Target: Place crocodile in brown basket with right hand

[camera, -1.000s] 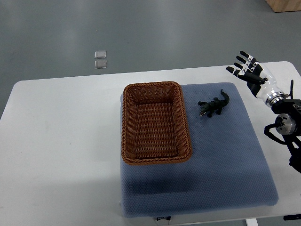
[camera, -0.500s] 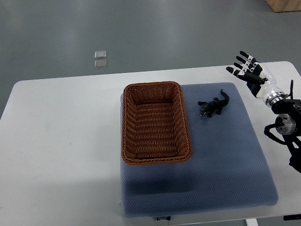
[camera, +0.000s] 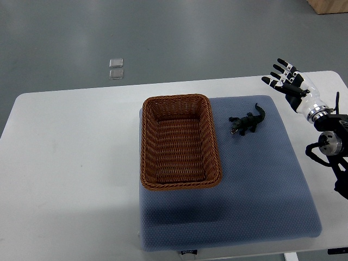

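Hovering empty, fingers spread: right hand (camera: pixel 288 82). Crocodile (camera: pixel 247 123): on blue mat (camera: pixel 261 185), left of the hand and nearer the robot, well apart. Brown basket (camera: pixel 216 147): further left, beside crocodile. Advice: approach from above, grip mid-body, not tail.

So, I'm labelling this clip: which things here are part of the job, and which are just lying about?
Job:
crocodile
basket
right hand, open, off to the crocodile's right

Lying about:
blue mat
table
two squares on the floor
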{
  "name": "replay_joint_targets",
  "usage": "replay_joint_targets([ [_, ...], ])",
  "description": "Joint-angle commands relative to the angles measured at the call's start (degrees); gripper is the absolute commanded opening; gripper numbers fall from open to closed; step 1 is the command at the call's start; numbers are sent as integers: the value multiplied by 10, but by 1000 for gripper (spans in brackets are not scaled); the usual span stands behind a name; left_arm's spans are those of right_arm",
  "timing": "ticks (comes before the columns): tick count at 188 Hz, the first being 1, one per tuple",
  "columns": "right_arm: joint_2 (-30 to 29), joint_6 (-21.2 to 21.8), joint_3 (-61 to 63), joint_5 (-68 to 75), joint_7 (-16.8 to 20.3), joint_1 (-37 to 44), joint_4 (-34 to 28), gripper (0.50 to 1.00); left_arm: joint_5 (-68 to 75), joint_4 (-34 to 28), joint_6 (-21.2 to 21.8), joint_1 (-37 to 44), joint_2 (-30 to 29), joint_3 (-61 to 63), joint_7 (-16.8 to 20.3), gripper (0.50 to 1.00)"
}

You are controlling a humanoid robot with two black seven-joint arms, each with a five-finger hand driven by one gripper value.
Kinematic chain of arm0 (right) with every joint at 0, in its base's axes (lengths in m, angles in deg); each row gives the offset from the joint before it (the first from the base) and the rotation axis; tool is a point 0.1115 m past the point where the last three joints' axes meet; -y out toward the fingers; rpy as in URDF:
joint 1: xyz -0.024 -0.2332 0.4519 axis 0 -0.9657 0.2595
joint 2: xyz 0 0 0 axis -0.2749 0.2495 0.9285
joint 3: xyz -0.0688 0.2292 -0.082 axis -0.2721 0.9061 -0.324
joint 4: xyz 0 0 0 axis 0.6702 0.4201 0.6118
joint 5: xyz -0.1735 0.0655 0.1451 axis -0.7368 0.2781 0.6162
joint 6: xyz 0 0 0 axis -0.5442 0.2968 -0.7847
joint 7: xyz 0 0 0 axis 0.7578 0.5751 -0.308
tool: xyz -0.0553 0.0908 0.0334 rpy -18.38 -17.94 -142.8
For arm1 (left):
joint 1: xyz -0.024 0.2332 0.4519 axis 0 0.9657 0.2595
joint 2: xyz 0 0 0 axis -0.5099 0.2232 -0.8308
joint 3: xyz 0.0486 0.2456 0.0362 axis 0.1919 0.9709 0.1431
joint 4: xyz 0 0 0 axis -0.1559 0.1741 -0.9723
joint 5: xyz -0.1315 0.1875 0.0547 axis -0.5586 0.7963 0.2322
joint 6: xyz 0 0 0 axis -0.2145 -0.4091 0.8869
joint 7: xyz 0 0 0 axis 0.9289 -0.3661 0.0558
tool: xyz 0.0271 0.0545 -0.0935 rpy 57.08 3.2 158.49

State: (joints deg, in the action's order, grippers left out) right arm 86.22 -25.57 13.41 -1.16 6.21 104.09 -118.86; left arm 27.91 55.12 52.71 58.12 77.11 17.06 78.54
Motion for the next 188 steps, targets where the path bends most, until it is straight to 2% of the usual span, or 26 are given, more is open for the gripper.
replay_joint_targets([
  [1,0,-1,0,0,0,1,0,930,0,0,0,0,0,0,0,1000],
  [130,8,1,-2,-11,0,2,-3,930,0,0,0,0,0,0,0,1000],
  [188,31,1,-52,-12,-9,4,-5,930,-1,0,0,0,0,0,0,1000],
])
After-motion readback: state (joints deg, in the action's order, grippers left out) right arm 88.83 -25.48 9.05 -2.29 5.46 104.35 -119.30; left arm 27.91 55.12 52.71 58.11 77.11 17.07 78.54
